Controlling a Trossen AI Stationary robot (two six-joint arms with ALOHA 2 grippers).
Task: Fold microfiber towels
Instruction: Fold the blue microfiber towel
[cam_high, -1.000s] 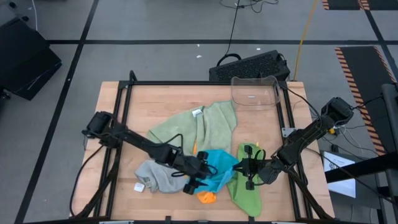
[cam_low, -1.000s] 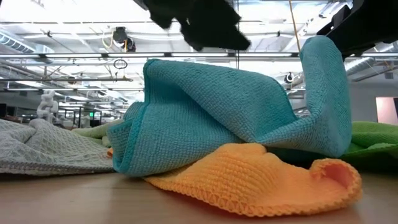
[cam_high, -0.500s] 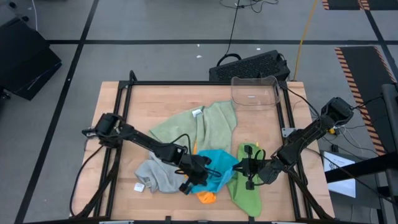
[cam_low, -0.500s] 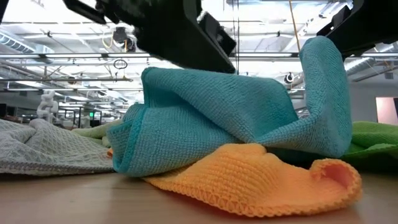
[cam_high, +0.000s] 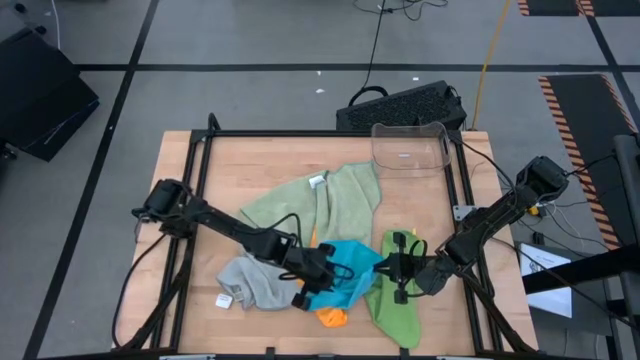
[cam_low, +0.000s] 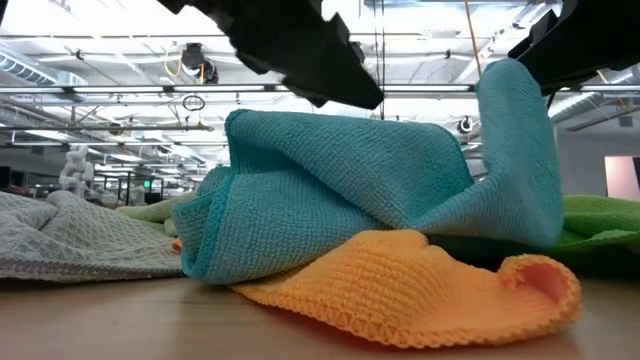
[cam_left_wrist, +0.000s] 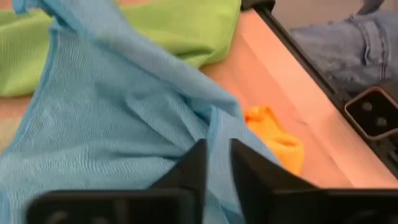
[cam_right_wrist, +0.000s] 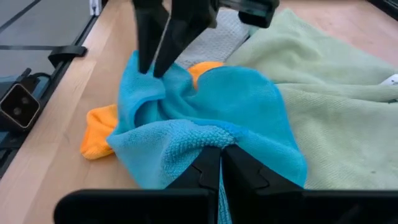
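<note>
A bright blue towel (cam_high: 352, 262) lies bunched at the table's near middle, on top of an orange towel (cam_high: 333, 317). A lime green towel (cam_high: 396, 302) lies to its right, a grey towel (cam_high: 250, 280) to its left and a sage green towel (cam_high: 320, 205) behind it. My left gripper (cam_high: 322, 277) is over the blue towel's left part, partly open. My right gripper (cam_high: 393, 270) is at its right side, shut on it. My left gripper is over a raised fold (cam_left_wrist: 214, 127) of the blue towel with its two fingers apart, near the towel's left side. The fingers (cam_right_wrist: 153, 56) come from above, pointing down. The towel's bulk rests on the orange towel and the table. My right gripper pinches the blue towel's right edge (cam_right_wrist: 208, 140) between its two fingers, coming from the table's right side. That end (cam_low: 515, 100) is held up and stands steeply, while the rest of the towel sags to the left onto the orange towel (cam_low: 400, 285).
A clear plastic container (cam_high: 408, 148) stands at the far right of the table. A black frame (cam_high: 200, 150) runs around the table's edges. A small white tag (cam_high: 224, 299) lies at the grey towel's near left corner. Bare wood shows at the far left.
My left gripper has come down over the blue towel and shifted a little toward its top fold. The towel's upper left fold now sits slightly lower than before. The end that the right gripper holds has stayed raised.
</note>
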